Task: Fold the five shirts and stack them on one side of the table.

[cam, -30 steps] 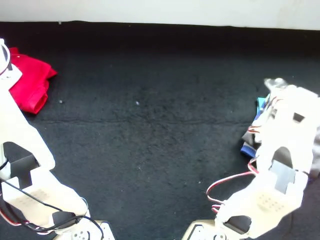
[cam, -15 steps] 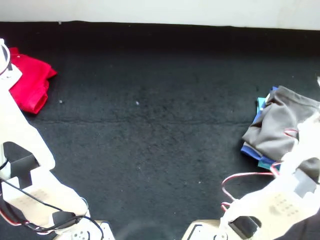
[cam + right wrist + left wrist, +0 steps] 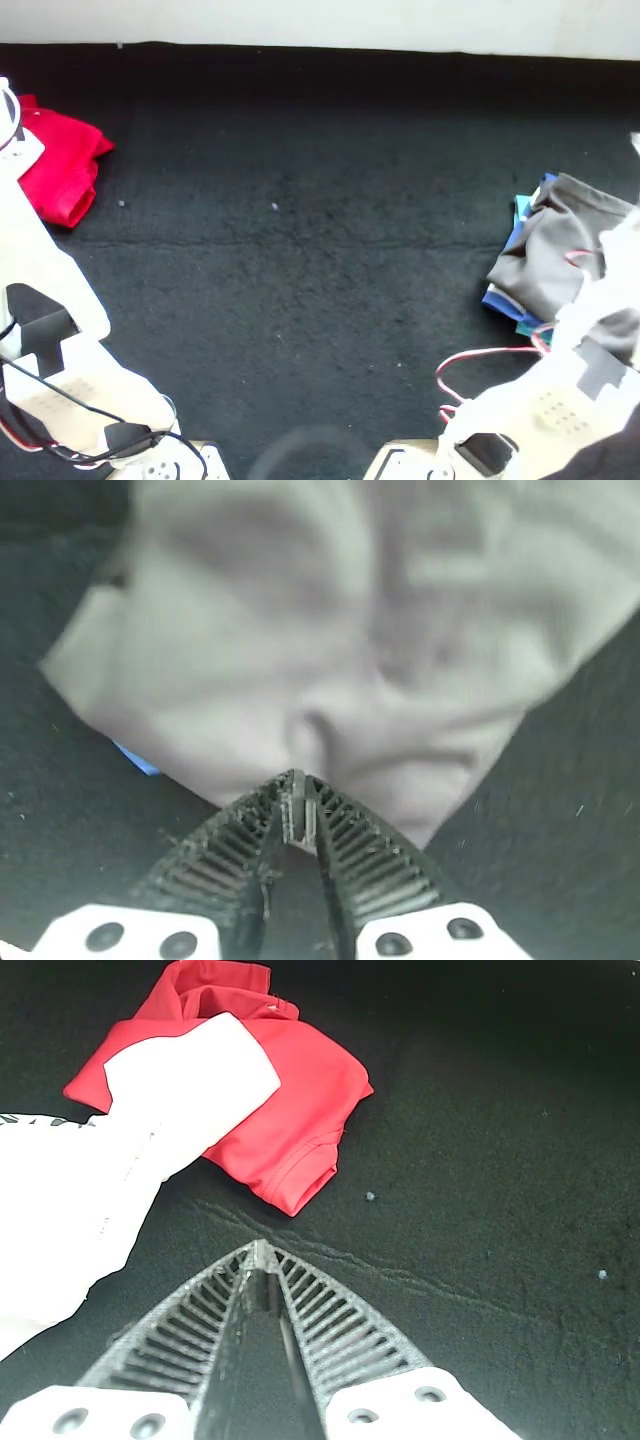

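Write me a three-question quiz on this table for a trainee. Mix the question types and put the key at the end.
1. True or false: the grey shirt lies on top of a blue shirt.
2. Multiple choice: the red shirt lies
A) on the grey shirt
B) by itself at the left arm's end of the table
C) between the left hand's fingers
3. Fill in the blank: in its own wrist view, the left hand is ___ (open or shut).

Key: 1 true; 2 B; 3 shut.
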Controlling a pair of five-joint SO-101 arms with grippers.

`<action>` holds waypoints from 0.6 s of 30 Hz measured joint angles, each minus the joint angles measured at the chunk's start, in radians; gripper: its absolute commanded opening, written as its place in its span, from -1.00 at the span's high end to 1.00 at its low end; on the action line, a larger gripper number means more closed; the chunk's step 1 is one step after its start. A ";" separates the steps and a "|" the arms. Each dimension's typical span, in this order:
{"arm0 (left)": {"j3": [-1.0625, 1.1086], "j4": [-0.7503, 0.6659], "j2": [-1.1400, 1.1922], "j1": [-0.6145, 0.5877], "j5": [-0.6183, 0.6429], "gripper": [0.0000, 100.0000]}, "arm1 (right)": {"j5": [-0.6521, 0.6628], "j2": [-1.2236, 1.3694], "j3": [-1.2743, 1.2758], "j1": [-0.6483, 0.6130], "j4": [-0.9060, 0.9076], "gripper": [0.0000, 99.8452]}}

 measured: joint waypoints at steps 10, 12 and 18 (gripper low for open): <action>0.000 0.000 0.000 0.000 0.000 0.98 | -0.130 0.190 0.078 -0.144 -0.555 0.98; 0.000 0.000 0.000 0.000 0.000 0.98 | -0.130 0.247 0.078 -0.144 -0.660 0.98; 0.000 0.000 0.000 0.002 0.000 0.98 | -0.130 0.301 0.080 -0.163 -0.812 0.98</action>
